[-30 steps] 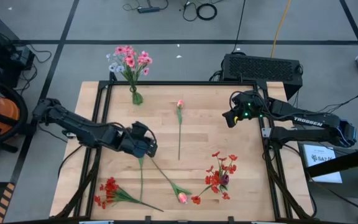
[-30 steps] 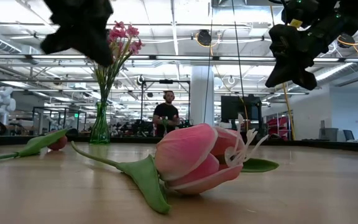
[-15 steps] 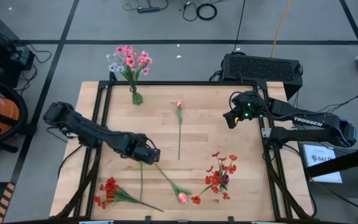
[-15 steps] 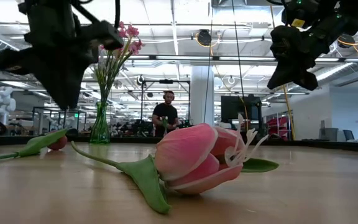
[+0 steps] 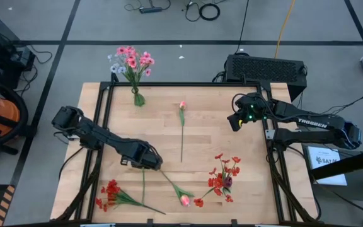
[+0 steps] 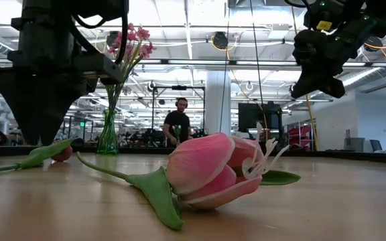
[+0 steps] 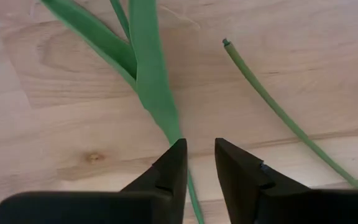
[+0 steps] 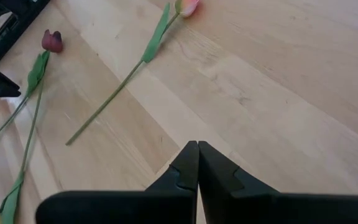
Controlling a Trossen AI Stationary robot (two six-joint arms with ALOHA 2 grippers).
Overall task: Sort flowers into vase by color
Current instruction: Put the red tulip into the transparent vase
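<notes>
Seen only from the wrist: left claw [image 7: 199,163] slightly parted, straddling thin green tulip stem [image 7: 156,93] on pale wooden surface [image 7: 55,124]; right claw [image 8: 197,163] closed.

Two black jointed arms; right arm [image 5: 307,123] white TROSSEN lettering, green wrist light.

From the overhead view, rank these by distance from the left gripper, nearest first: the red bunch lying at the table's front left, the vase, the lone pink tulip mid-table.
1. Red bunch, front left; left gripper.
2. Pink tulip, centre back.
3. Vase, back left, only slightly farther than the tulip.
</notes>
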